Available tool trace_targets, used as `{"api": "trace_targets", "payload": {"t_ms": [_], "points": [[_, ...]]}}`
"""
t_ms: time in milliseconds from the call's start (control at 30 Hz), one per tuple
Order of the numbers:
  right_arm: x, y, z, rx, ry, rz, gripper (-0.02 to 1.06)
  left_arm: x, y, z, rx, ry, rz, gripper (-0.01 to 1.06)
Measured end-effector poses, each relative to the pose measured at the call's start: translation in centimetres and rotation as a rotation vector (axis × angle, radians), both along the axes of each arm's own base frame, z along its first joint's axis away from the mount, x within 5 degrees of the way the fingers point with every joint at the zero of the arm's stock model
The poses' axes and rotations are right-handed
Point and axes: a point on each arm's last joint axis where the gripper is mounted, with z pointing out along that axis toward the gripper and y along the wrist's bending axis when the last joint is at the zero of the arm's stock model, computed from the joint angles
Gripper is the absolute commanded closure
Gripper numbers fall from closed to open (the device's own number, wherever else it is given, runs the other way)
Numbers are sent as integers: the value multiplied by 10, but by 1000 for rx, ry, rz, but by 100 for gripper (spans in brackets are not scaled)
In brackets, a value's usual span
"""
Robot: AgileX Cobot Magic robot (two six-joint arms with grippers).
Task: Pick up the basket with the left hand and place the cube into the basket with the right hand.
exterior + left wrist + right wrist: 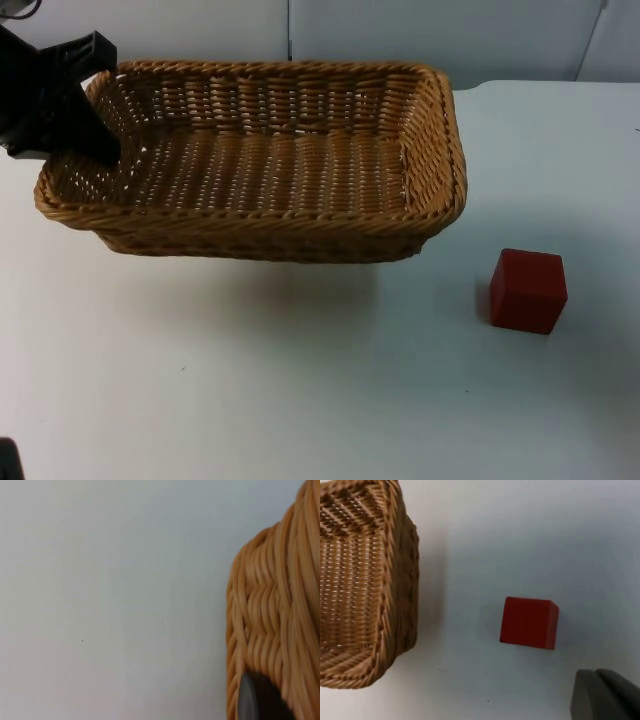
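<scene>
A long wicker basket point(270, 160) hangs a little above the white table, casting a shadow beneath it. My left gripper point(88, 125) is shut on the rim of its left short end, with one finger reaching down inside the wall. That woven rim point(272, 615) appears close up in the left wrist view, with a black fingertip point(249, 700) against it. A red cube point(528, 290) rests on the table, right of and in front of the basket. In the right wrist view, my right gripper point(606, 696) hovers over the table close to the cube point(529, 622), apart from it.
The basket's right end point(395, 580) lies a short way from the cube. The white table point(300, 400) stretches in front of both. A grey partition wall point(400, 30) closes off the back.
</scene>
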Motion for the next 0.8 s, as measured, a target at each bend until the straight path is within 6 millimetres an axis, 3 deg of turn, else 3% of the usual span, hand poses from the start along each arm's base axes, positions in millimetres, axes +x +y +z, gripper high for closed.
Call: {"api": "trace_targets", "payload": {"t_ms": [133, 267, 367, 567, 667, 800], "points": [[22, -1, -37, 1, 131, 17, 93, 0, 0, 0, 0, 0, 0, 105], [31, -1, -57, 3, 203, 21, 86, 0, 0, 0, 1, -1, 1, 105], [33, -1, -63, 10, 227, 17, 86, 0, 0, 0, 3, -4, 2, 105], [46, 4, -49, -9, 180, 23, 86, 1, 1, 0, 10, -12, 10, 105], [61, 25, -27, -126, 130, 81, 86, 2, 1, 0, 12, -14, 13, 105], [73, 43, -17, -199, 110, 107, 86, 2, 1, 0, 14, -16, 15, 105]]}}
